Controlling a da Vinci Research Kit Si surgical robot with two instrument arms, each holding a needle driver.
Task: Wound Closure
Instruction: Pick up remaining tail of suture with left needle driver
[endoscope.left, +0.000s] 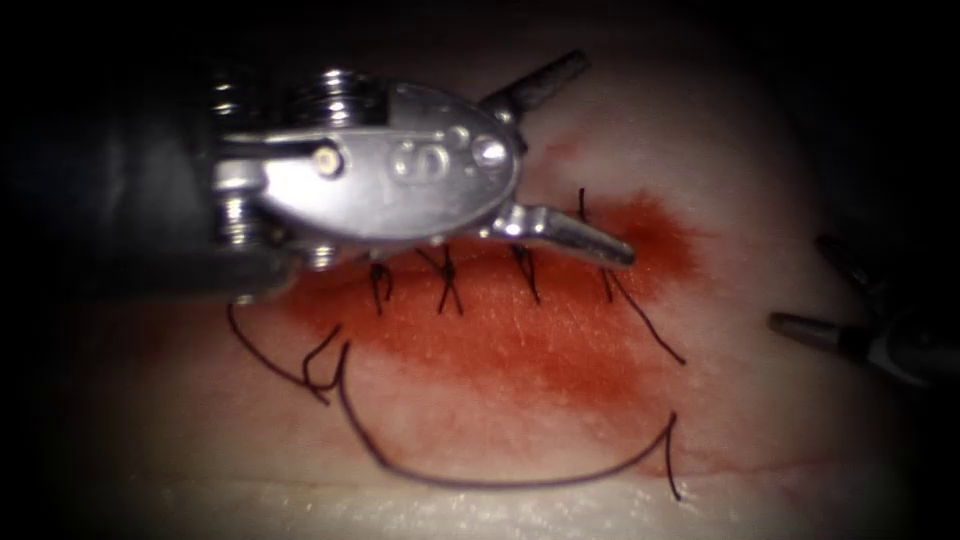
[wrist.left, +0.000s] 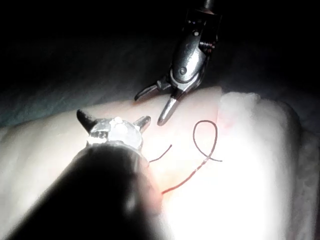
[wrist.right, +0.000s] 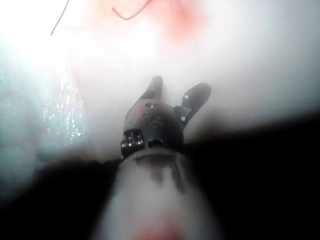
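My left tool (endoscope.left: 603, 160) reaches in from the left over the stitched cut (endoscope.left: 500, 262), jaws spread wide and holding nothing; its lower jaw lies just above the stitch line. Several dark stitches (endoscope.left: 447, 281) cross the cut. A long loose thread (endoscope.left: 480, 484) trails from the left stitches and curves over the near tissue (endoscope.left: 780, 170). At the far right my right tool (endoscope.left: 803, 286) hovers open, off the cut and holding nothing. In the left wrist view my left tool (wrist.left: 113, 119) is open, the right tool (wrist.left: 152, 106) open beyond it, with a thread loop (wrist.left: 206, 145) to the right of them. The right wrist view has the right tool (wrist.right: 178, 86) open above pale tissue.
Red fluid (endoscope.left: 560, 340) stains the tissue around and below the cut. A short thread tail (endoscope.left: 650, 330) runs down to the right from the rightmost stitch. The tissue's near edge (endoscope.left: 500, 510) lies just past the thread's curve.
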